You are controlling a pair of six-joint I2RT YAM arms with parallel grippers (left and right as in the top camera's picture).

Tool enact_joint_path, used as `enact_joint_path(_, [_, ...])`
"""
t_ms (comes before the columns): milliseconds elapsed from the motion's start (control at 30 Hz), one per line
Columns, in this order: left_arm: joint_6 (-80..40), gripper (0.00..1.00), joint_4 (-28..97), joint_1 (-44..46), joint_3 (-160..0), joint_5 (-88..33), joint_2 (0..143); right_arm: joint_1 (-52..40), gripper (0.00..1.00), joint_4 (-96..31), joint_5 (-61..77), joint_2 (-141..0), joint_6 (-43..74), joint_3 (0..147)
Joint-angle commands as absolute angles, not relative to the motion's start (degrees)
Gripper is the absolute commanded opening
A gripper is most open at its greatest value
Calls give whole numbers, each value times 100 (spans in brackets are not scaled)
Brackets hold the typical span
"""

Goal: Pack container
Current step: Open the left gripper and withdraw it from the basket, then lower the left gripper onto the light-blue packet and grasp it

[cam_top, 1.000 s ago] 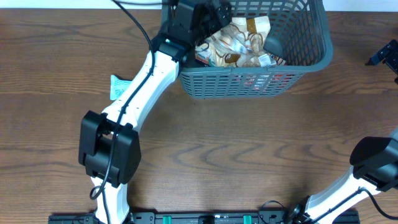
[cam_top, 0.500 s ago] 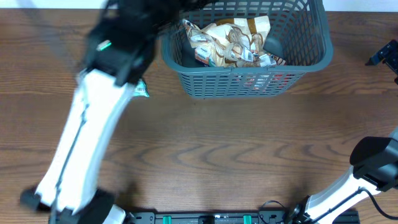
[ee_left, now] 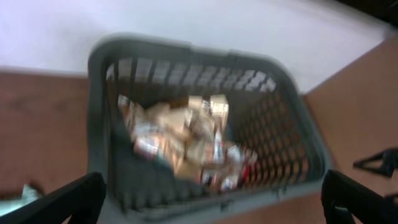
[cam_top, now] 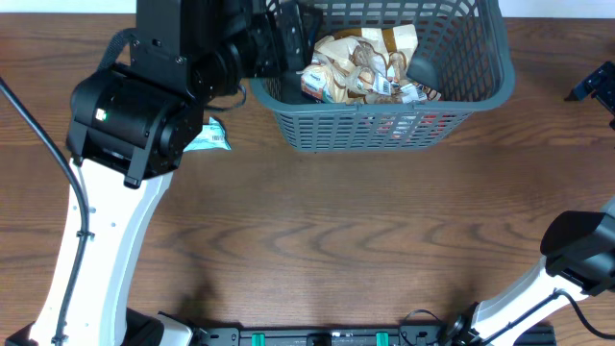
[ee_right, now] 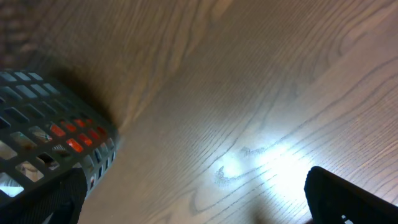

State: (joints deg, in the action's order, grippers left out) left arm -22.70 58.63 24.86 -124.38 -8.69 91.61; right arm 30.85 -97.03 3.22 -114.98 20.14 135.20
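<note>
The container (cam_top: 384, 120), a large dark grey slotted basket, stands at the table's far middle and holds several tan and white snack packets (cam_top: 360, 62). My left gripper (cam_top: 285, 38) hangs high over the basket's left rim. In the blurred left wrist view the basket (ee_left: 99, 112) lies below with the packets (ee_left: 186, 140) inside, and the gripper (ee_left: 214, 208) is wide open and empty. My right gripper (cam_top: 598, 86) is at the far right edge, apart from the basket. In the right wrist view it (ee_right: 193, 205) is open over bare wood, with the basket's corner (ee_right: 43, 130) to the left.
A small teal and white packet (cam_top: 209, 139) lies on the brown wooden table (cam_top: 384, 231) left of the basket, partly under my left arm. It also shows faintly in the left wrist view (ee_left: 28, 190). A white wall runs behind the basket.
My left arm has lifted out of the basket's left corner and swung up toward the camera, now large in view. The packets in the basket are uncovered. The right arm has not moved.
</note>
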Motion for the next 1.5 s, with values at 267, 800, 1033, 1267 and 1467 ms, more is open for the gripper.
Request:
enact_joint_path(267, [-4952, 99, 6053, 2099, -12398, 1507, 9260, 3105, 99, -9710, 325, -11546, 1944, 13489])
enact_joint_path(800, [-9343, 99, 7065, 563, -12398, 360, 11146, 3105, 99, -9710, 325, -11546, 1946, 13489])
enact_joint_path(1033, [-9629, 99, 7376, 427, -12398, 362, 11660, 3105, 99, -9710, 325, -11546, 1946, 13489])
enact_joint_path(1267, [-9784, 99, 7629, 377, -12398, 357, 12164, 3105, 99, -9710, 325, -11546, 1946, 13489])
enact_joint_path(1467, [-9782, 99, 7747, 344, -12398, 259, 12519, 3105, 99, -9710, 325, -11546, 1946, 13489])
